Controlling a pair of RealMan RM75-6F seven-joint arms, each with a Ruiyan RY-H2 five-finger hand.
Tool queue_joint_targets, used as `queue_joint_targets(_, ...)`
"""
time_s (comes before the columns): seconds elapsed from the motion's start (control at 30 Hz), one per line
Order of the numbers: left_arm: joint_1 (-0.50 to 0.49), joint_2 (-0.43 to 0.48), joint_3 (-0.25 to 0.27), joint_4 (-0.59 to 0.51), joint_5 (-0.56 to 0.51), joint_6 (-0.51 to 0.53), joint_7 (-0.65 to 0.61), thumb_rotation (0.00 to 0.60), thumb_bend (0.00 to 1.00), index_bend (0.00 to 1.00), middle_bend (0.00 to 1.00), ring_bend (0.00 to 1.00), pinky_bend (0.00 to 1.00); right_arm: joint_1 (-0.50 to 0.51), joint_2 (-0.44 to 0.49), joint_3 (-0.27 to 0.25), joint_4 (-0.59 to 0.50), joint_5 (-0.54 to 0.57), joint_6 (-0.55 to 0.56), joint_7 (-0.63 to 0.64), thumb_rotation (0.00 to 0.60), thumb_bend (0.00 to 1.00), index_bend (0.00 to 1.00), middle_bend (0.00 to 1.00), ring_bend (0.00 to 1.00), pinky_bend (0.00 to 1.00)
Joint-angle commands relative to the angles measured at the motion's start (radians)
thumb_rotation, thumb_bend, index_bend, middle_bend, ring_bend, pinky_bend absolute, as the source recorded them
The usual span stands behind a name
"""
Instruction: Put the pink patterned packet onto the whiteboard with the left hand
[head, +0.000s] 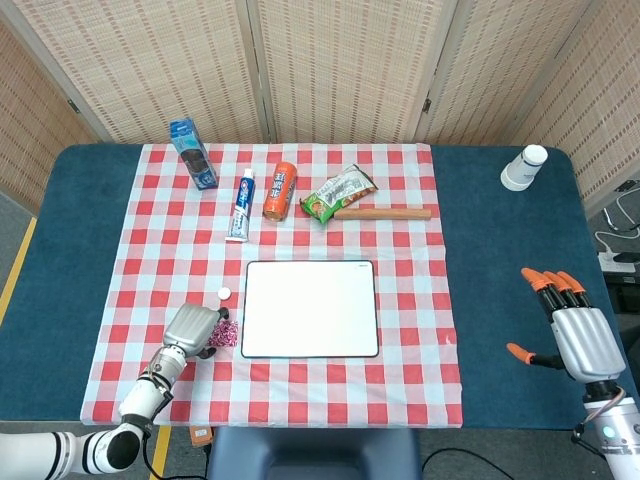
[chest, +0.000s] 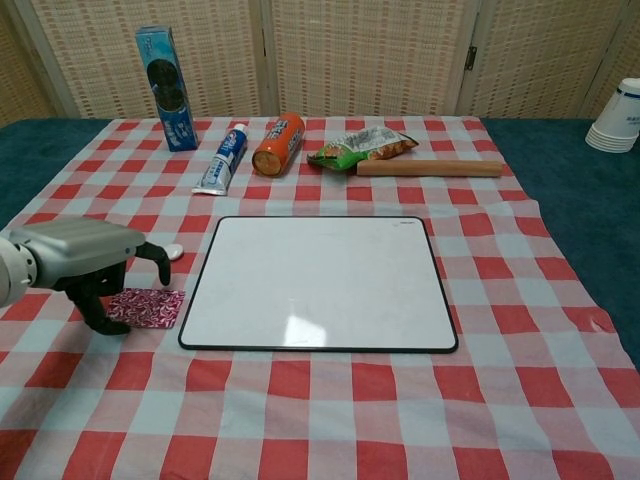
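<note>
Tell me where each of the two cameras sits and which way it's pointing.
Head view: high above the near table edge, looking steeply down on the whole table; shows the left hand and forearm, and the right hand.
Chest view: low at the near edge, looking forward across the cloth toward the screens; shows only the left hand.
Shared: whiteboard, pink patterned packet beside its left edge, the far row of items.

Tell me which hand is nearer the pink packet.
Left. The left hand is right over the pink packet, fingers around its left end. The right hand hangs off the cloth at the table's far right.
</note>
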Motion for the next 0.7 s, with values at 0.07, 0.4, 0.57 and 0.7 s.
queue_joint_targets(0.07, -0.005, 0.002, 0.004, -0.004, -0.01, 0.005, 0.0, 0.6, 0.24, 0.3, 1.0, 1.0, 1.0, 0.0, 0.0, -0.001, 0.0, -0.001, 0.0, -0.001, 0.512, 0.07, 0.0, 0.13, 0.06, 0.11)
queue_joint_targets(0.4, -0.013, -0.012, 0.016, 0.015, -0.038, 0.026, 0.007, 0.6, 0.24, 0.3, 1.0, 1.0, 1.0, -0.002, 0.002, -0.003, 0.0, -0.006, 0.003, 0.003, 0.511, 0.07, 0.0, 0.13, 0.06, 0.11)
queue_joint_targets(0.57, -0.02, -0.02, 0.015, 0.023, -0.063, 0.029, 0.011, 0.6, 0.24, 0.3, 1.0, 1.0, 1.0, -0.001, 0.002, -0.003, 0.001, -0.007, 0.001, 0.004, 0.512, 0.07, 0.0, 0.13, 0.06, 0.11)
queue_joint_targets(0.7, -0.024, -0.02, 0.015, 0.023, -0.071, 0.032, 0.011, 0.6, 0.24, 0.31, 1.0, 1.0, 1.0, -0.001, 0.003, -0.002, 0.001, -0.006, 0.002, 0.007, 0.512, 0.07, 0.0, 0.13, 0.06, 0.11)
